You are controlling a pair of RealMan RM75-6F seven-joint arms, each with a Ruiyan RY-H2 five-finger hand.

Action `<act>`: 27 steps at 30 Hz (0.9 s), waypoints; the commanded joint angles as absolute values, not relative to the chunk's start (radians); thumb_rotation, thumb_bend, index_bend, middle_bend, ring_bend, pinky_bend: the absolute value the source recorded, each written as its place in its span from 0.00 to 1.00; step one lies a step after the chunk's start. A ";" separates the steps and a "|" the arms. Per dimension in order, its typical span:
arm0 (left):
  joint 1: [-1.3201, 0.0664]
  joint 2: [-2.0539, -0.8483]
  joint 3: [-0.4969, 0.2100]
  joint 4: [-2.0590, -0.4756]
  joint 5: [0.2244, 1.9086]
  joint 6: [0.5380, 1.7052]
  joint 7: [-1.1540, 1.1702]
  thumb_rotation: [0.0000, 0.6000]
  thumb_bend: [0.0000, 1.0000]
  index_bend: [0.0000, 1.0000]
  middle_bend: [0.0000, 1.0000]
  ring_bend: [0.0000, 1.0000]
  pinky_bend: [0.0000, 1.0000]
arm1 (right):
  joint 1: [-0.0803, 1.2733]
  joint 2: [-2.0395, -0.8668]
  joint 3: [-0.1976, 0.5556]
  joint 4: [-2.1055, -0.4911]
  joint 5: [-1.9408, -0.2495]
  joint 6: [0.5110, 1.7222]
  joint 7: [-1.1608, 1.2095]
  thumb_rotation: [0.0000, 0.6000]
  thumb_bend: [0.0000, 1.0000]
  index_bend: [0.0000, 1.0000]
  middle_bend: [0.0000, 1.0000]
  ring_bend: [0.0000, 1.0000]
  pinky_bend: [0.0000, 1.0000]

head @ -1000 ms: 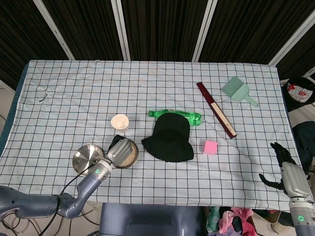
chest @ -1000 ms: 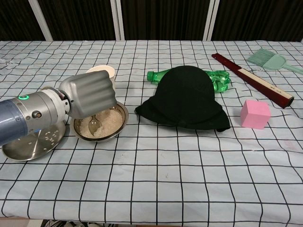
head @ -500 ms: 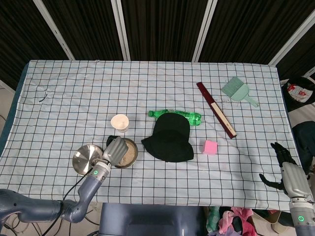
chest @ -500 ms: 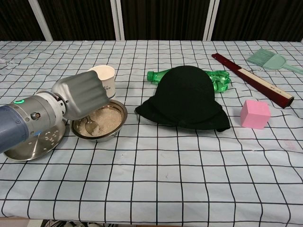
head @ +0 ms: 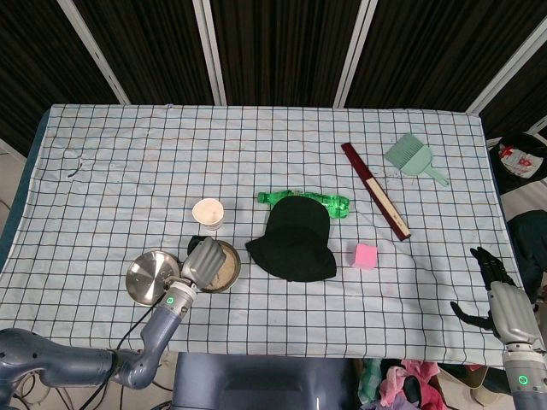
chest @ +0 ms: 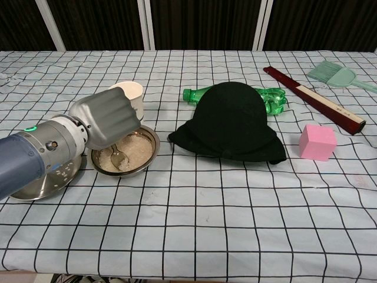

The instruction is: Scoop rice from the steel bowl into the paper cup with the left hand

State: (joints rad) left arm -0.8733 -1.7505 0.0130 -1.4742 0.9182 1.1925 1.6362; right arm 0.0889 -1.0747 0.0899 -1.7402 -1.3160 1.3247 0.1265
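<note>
A steel bowl (chest: pixel 147 139) (head: pixel 231 266) with rice stands at the front left of the table. My left hand (chest: pixel 108 121) (head: pixel 202 259) hovers over the bowl's left side with its fingers curled around a spoon's hidden handle. The spoon (chest: pixel 119 157) has its tip down in the rice. Just behind the bowl stands the white paper cup (chest: pixel 131 94) (head: pixel 208 213), upright. Off the table's front right corner, my right hand (head: pixel 494 297) hangs with its fingers spread and holds nothing.
A flat steel lid (chest: pixel 36 180) with stray rice grains lies left of the bowl. A black hat (chest: pixel 230 121) sits right of the bowl, with a green bottle (chest: pixel 274 97) behind it. Further right are a pink cube (chest: pixel 317 142), a dark red stick (chest: pixel 315 100) and a green brush (chest: pixel 336 75).
My left hand turned a little over the bowl, barely shifting. The spoon stayed in the rice. The right hand has not moved.
</note>
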 commanded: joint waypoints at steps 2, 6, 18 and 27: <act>-0.871 -1.762 0.005 -1.471 0.908 1.210 1.630 1.00 0.51 0.77 1.00 1.00 1.00 | 0.089 -1.075 0.090 -1.741 -1.316 1.325 0.127 1.00 0.21 0.00 0.00 0.00 0.17; -0.861 -1.779 -0.008 -1.466 0.897 1.239 1.613 1.00 0.51 0.77 1.00 1.00 1.00 | 0.088 -1.075 0.090 -1.740 -1.317 1.326 0.127 1.00 0.21 0.00 0.00 0.00 0.17; -0.822 -1.783 -0.035 -1.463 0.943 1.299 1.467 1.00 0.51 0.77 1.00 1.00 1.00 | 0.088 -1.074 0.089 -1.742 -1.317 1.326 0.127 1.00 0.21 0.00 0.00 0.00 0.17; -0.797 -1.730 -0.040 -1.523 0.973 1.318 1.403 1.00 0.51 0.77 1.00 1.00 1.00 | 0.088 -1.076 0.089 -1.740 -1.321 1.328 0.123 1.00 0.21 0.00 0.00 0.00 0.17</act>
State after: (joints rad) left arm -0.8018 -1.7387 -0.0394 -1.5141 0.9683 1.3140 1.4100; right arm 0.0878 -1.0759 0.0889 -1.7399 -1.3214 1.3284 0.1233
